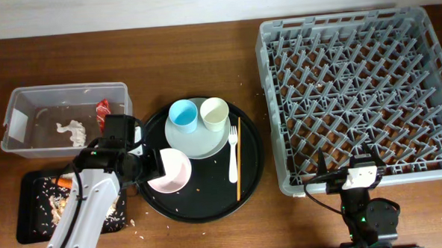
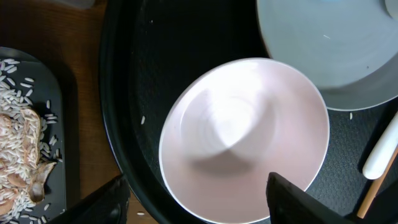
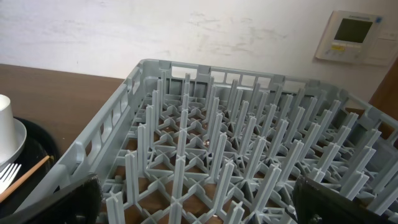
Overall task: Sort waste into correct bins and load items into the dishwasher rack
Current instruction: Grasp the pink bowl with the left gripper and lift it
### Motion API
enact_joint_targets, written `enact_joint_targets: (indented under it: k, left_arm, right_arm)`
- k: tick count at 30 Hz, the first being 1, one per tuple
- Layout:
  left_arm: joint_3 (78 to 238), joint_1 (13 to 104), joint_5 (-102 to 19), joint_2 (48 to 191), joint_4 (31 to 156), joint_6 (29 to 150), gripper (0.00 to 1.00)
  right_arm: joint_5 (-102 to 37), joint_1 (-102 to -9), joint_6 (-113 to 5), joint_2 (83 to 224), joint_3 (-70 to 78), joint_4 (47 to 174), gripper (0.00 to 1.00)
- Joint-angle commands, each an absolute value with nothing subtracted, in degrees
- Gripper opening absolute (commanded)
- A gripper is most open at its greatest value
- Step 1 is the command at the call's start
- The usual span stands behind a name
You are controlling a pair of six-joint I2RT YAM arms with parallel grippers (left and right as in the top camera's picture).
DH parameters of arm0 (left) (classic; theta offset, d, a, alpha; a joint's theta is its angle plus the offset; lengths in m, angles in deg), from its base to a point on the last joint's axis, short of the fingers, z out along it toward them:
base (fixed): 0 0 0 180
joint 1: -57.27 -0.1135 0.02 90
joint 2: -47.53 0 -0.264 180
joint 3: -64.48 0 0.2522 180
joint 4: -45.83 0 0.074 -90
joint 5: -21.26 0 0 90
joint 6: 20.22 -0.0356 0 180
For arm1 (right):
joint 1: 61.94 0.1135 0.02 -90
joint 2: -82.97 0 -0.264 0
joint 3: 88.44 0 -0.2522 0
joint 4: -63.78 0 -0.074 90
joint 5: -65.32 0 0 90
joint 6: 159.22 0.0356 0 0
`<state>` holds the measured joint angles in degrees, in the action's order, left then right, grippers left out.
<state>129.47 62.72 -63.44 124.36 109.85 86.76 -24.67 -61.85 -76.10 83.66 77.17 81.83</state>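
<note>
Left gripper (image 2: pixel 199 208) spread wide, straddling pinkish bowl (image 2: pixel 242 137) rim on round tray (image 2: pixel 124 93), apparently lining up grasp for rack (image 1: pixel 358 95) loading. Right gripper (image 3: pixel 199 205) parked agape, empty.

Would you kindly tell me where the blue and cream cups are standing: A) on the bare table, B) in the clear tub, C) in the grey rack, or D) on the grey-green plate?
D: the blue cup and the cream cup stand side by side on the grey-green plate, which lies in the round black tray.
</note>
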Motion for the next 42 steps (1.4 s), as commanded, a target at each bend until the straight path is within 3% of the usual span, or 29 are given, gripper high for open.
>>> enact_joint_targets:
  k: [1, 3, 4, 6, 7, 8, 9, 10, 11, 13, 15, 21, 23, 28, 29, 31, 32, 33, 37, 39, 42]
  left_arm:
    - [146.4, 62.9, -64.1, 122.5, 118.6, 80.1, 0.69]
    - [162.7, 62.9, -69.3, 120.6, 121.9, 79.7, 0.65]
    - [169.4, 62.9, -73.3, 119.4, 118.6, 79.7, 0.69]
    - [174.1, 62.8, -76.3, 118.5, 101.2, 77.8, 0.99]
    - [174.2, 62.1, -78.1, 118.6, 93.7, 76.9, 0.99]
    - [174.2, 59.8, -75.3, 118.6, 90.9, 85.8, 0.99]
    - [174.2, 59.4, -60.9, 118.8, 91.3, 82.8, 0.93]
    - [174.2, 61.6, -55.1, 118.7, 97.8, 77.7, 0.74]
    - [174.1, 64.6, -58.5, 119.0, 109.6, 77.8, 0.60]
    - [173.0, 66.8, -61.7, 121.5, 127.4, 77.9, 0.59]
    - [167.7, 66.8, -61.7, 123.8, 135.1, 78.2, 0.60]
    - [134.4, 66.8, -62.4, 124.1, 115.9, 85.2, 0.60]
    - [128.1, 66.8, -69.8, 124.1, 109.1, 91.1, 0.69]
    - [122.3, 66.8, -70.0, 129.5, 97.0, 93.8, 0.69]
    - [122.3, 66.8, -70.0, 131.1, 96.5, 93.8, 0.66]
    - [122.3, 66.8, -70.0, 132.2, 96.5, 93.8, 0.20]
    - [122.7, 66.8, -70.0, 131.8, 96.6, 93.8, 0.05]
    - [124.1, 66.8, -70.0, 130.7, 98.1, 93.8, 0.00]
    - [133.3, 66.8, -69.5, 122.4, 108.0, 93.7, 0.00]
    - [138.7, 66.8, -62.8, 116.5, 112.4, 91.5, 0.00]
    - [141.4, 66.8, -59.7, 112.9, 112.3, 90.7, 0.00]
  right_arm:
    - [-24.4, -61.6, -76.3, 83.3, 77.5, 82.1, 0.99]
    - [-24.4, -61.6, -76.3, 83.3, 77.5, 82.1, 0.99]
    - [-24.4, -61.6, -76.3, 83.3, 77.5, 82.1, 0.99]
    - [-24.4, -61.6, -76.3, 83.3, 77.5, 82.1, 0.99]
    - [-24.4, -61.6, -76.3, 83.3, 77.5, 82.1, 0.99]
    - [-24.4, -61.6, -76.3, 83.3, 77.5, 82.1, 0.99]
    - [-24.4, -61.6, -76.3, 83.3, 77.5, 82.1, 0.99]
    - [-24.4, -61.6, -76.3, 83.3, 77.5, 82.1, 0.98]
    - [-24.4, -61.6, -76.3, 83.3, 77.5, 82.1, 0.99]
    - [-24.4, -61.6, -76.3, 83.3, 77.5, 82.1, 0.99]
    - [-24.4, -61.6, -76.3, 83.3, 77.5, 82.1, 0.99]
    - [-24.4, -61.6, -76.3, 83.3, 77.5, 82.1, 0.99]
    - [-24.4, -61.6, -76.3, 83.3, 77.5, 82.1, 0.99]
    - [-24.4, -61.6, -76.3, 83.3, 77.5, 82.1, 0.99]
    - [-24.4, -61.6, -76.3, 83.3, 77.5, 82.1, 0.99]
    - [-24.4, -61.6, -76.3, 83.3, 77.5, 82.1, 0.99]
    - [-24.4, -61.6, -76.3, 83.3, 77.5, 82.1, 0.99]
    - [-24.4, -61.6, -76.3, 83.3, 77.5, 82.1, 0.99]
    - [-24.4, -61.6, -76.3, 83.3, 77.5, 82.1, 0.99]
    - [-24.4, -61.6, -76.3, 83.3, 77.5, 82.1, 0.99]
    - [-24.4, -61.6, -76.3, 83.3, 77.5, 82.1, 0.99]
